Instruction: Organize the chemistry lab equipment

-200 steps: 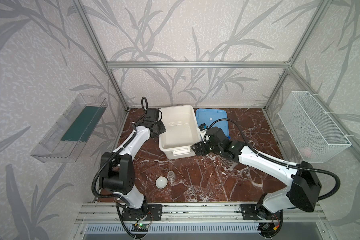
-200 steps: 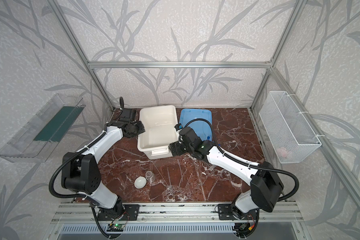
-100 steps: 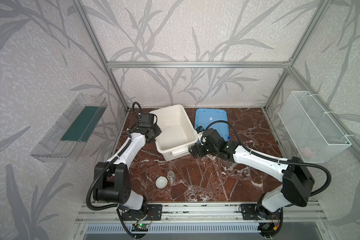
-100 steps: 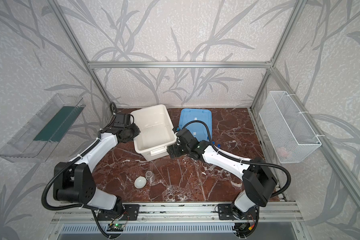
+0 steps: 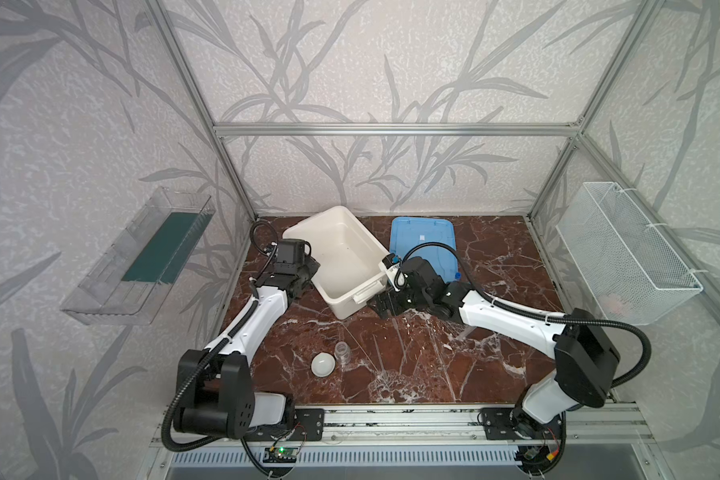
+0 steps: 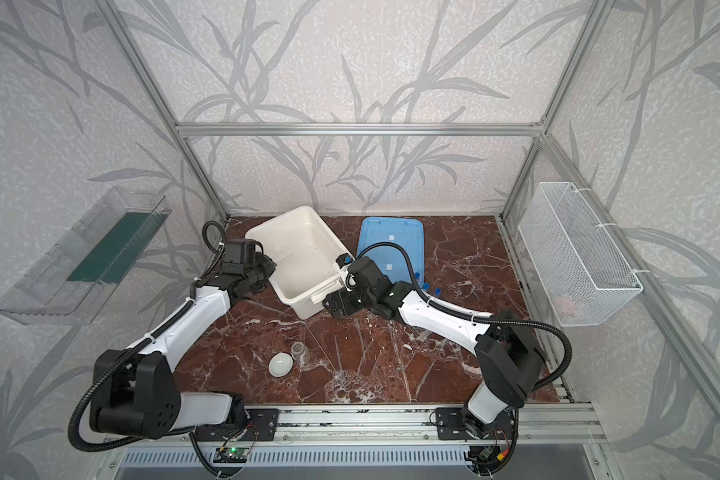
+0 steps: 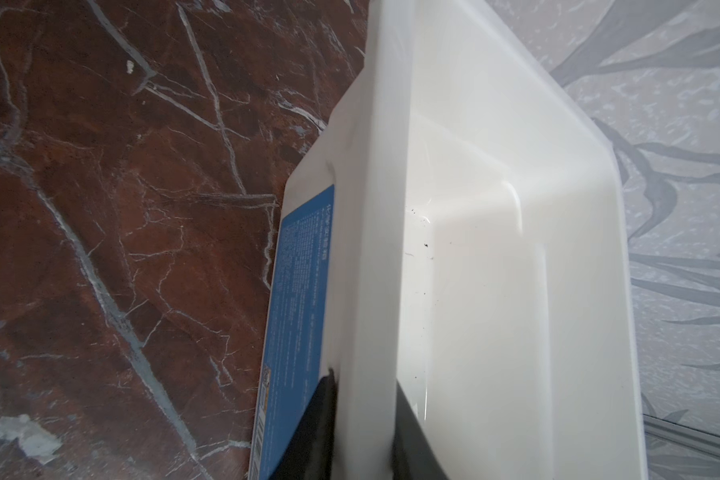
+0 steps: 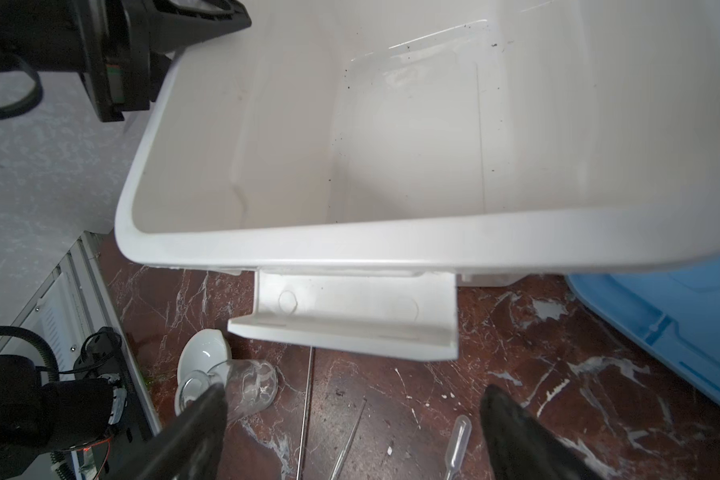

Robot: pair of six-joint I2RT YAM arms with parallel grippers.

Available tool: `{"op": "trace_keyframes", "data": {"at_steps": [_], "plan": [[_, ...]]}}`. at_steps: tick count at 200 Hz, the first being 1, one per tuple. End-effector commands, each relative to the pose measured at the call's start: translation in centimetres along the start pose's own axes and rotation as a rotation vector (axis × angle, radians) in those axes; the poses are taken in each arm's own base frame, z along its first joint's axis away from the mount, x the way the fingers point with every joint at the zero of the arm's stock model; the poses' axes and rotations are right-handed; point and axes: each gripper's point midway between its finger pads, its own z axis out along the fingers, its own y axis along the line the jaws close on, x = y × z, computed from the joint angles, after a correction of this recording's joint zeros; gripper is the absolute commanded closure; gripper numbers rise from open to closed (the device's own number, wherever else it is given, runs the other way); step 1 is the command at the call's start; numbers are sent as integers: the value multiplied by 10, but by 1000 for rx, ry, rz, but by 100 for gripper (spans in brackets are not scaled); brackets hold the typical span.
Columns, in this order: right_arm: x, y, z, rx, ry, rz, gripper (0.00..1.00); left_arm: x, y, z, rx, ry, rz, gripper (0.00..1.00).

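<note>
The big white tub (image 5: pixel 313 219) stands skewed at the back of the marble table, empty inside. My left gripper (image 7: pixel 364 386) is shut on the tub's side wall, one finger inside and one outside; both top views show it at the tub's left side (image 5: pixel 308 270) (image 6: pixel 267 266). My right gripper (image 8: pixel 350 415) is open just off the tub's near end, by its handle flap (image 8: pixel 350 324). Beyond it lie a small white dish (image 8: pixel 204 353), a small clear jar (image 8: pixel 242 386), thin clear rods (image 8: pixel 306 415) and a pipette (image 8: pixel 458 436). Blue tube caps (image 6: pixel 427 286) peek out behind the right arm.
A blue lid (image 5: pixel 422 237) lies flat to the right of the tub. A white wire basket (image 5: pixel 624 249) hangs on the right wall and a clear shelf (image 5: pixel 142 266) on the left wall. An aluminium rail (image 5: pixel 391 419) runs along the table's front edge.
The left gripper has closed on the tub's wall. The tub has swung round, its near end toward the right. The right gripper followed that end leftward and stayed open.
</note>
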Motion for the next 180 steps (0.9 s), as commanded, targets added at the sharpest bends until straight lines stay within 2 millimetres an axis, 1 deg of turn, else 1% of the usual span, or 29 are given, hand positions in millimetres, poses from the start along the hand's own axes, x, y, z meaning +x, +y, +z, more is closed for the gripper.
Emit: {"op": "trace_keyframes", "data": {"at_steps": [1, 22, 36, 38, 40, 57, 77, 98, 120, 134, 144, 160, 175, 180], "plan": [[-17, -4, 5, 46, -39, 16, 7, -6, -3, -12, 40, -63, -80, 77], [-24, -5, 15, 58, -41, 6, 7, 0, -2, -21, 48, -63, -70, 73], [-32, -2, 13, 50, -56, 5, 7, 4, 1, -27, 59, -56, -75, 70], [-27, -6, 20, 57, -40, 8, 7, 5, 1, -28, 62, -55, -76, 70], [-26, -6, 22, 58, -35, 10, 7, 6, 1, -29, 65, -52, -76, 70], [-26, -9, 24, 67, -38, 18, 7, 21, 4, -34, 77, -20, -68, 68], [-21, -23, 28, 108, -21, 36, 7, 41, 2, -42, 97, 8, -49, 67], [-23, -38, 28, 142, -13, 66, 7, 59, -3, -51, 128, 32, -38, 65], [-30, -52, 22, 170, -18, 90, 7, 76, -12, -59, 164, 62, -32, 61], [-36, -55, 17, 165, -29, 101, 8, 84, -19, -62, 185, 75, -26, 58], [-38, -57, 14, 169, -36, 104, 7, 90, -28, -64, 211, 84, -18, 55], [-41, -59, 9, 180, -44, 106, 7, 98, -41, -61, 228, 93, 9, 51], [-43, -59, 3, 192, -54, 105, 7, 104, -53, -54, 238, 107, 23, 50], [-41, -60, 2, 198, -49, 108, 7, 106, -57, -51, 245, 114, 23, 49]]}}
